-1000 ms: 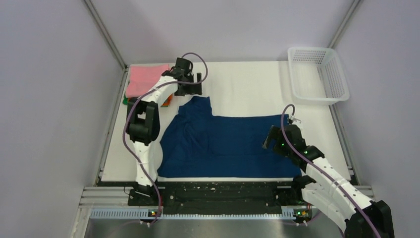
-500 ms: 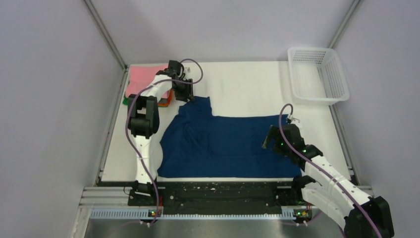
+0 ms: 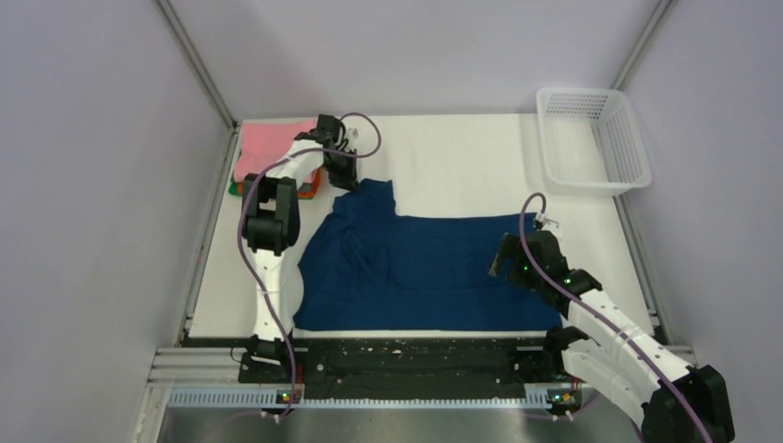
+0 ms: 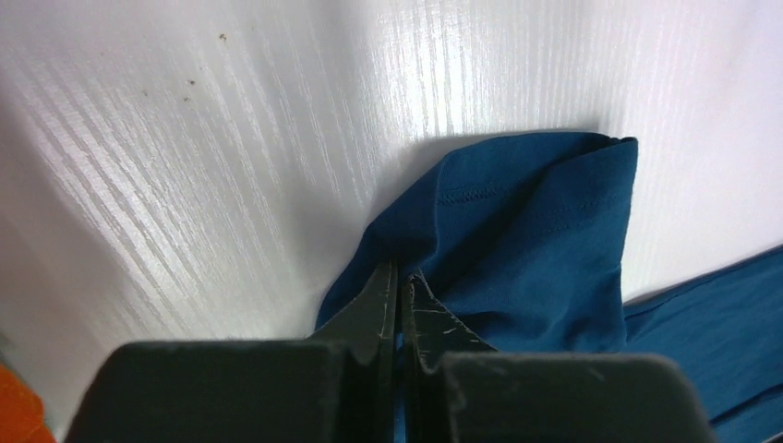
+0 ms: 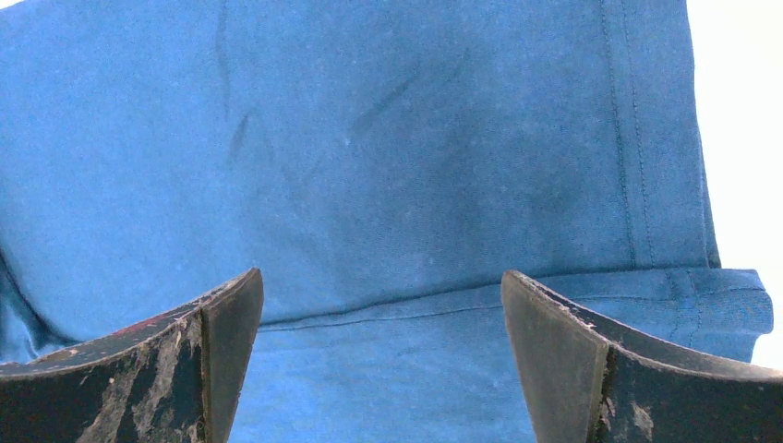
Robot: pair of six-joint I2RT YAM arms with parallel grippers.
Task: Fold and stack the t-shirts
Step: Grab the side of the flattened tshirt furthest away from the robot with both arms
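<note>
The left end effector (image 4: 399, 277) is seen with its fingers pressed together, a fold of the navy t-shirt (image 3: 415, 268) pinched between the tips at the edge of the sleeve (image 4: 536, 212); the sleeve is bunched and partly raised off the white desk (image 3: 462, 157), its stitched cuff turned towards twelve o'clock; in the top view this grasp is placed at the shirt's eleven o'clock corner. The right end effector (image 5: 383, 305) is held with its fingers (image 5: 222, 341) spread wide apart, above the shirt's three o'clock edge; between them smooth blue cloth and a doubled hem (image 5: 665, 305) are shown, and contact with the cloth cannot be told. The navy t-shirt is laid across the middle of the desk towards six o'clock, flat on its right half and rumpled on its left, with the sleeve pointing up towards eleven o'clock. At ten o'clock on the desk, just beside the left end effector, a folded pink t-shirt (image 3: 268, 148) is stacked on top; edges of an orange t-shirt (image 3: 312, 189) and a green t-shirt (image 3: 234, 188) are visible beneath it. A white lattice basket (image 3: 591, 138) is set at two o'clock, well apart from the shirts.
</note>
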